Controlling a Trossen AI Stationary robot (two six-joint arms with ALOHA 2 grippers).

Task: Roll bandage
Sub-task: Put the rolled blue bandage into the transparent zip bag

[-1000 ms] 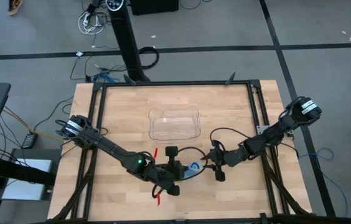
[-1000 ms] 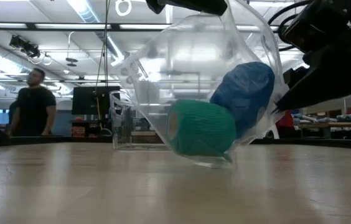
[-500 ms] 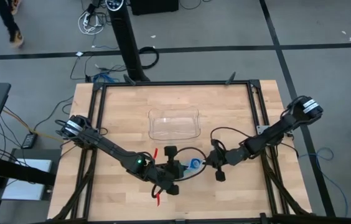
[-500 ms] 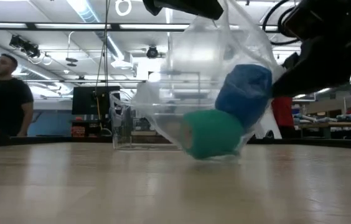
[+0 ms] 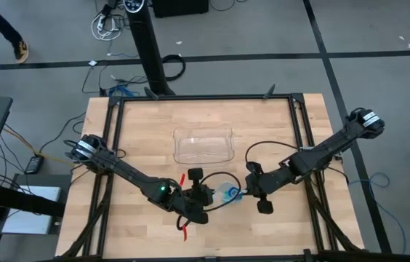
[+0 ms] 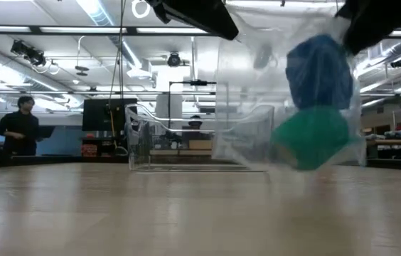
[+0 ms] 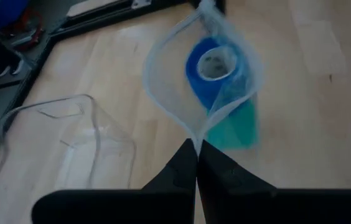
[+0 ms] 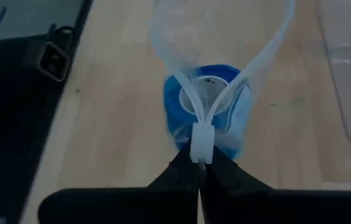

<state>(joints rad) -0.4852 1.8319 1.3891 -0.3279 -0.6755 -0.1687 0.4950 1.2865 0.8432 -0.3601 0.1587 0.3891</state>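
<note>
A: Item one, leftmost — the left gripper [image 5: 206, 193]?

B: Dark two-finger pincer, just left of the clear soft plastic bag [image 6: 286, 92]. Fingers [image 7: 182, 171] pressed together on the bag's rim, pinching it.

A: Item two, the bag itself?

B: Transparent pouch with a white zip edge, hanging clear of the pale wooden table [image 5: 139, 138], its mouth pulled between the two grippers. It sits on the near side of the clear rigid plastic tray [image 5: 203, 145], apart from it.

A: Contents?

B: The bright blue fabric bandage [image 6: 319, 71], wound as a compact roll, is inside the bag — its hollow core shows from the left wrist view [image 7: 211, 65]. Directly beneath it, touching, a teal-green roll of similar wrap [image 6: 313, 135], lowest in the bag.

A: Item three, to the bag's right?

B: The right gripper [image 5: 245, 191]; fingers [image 8: 185, 171] closed on the bag's white zip strip, the blue roll just beyond them.

A: Anything else?

B: Red strips stick out on either side of the left gripper, left of the bag. People stand in the room behind.
</note>
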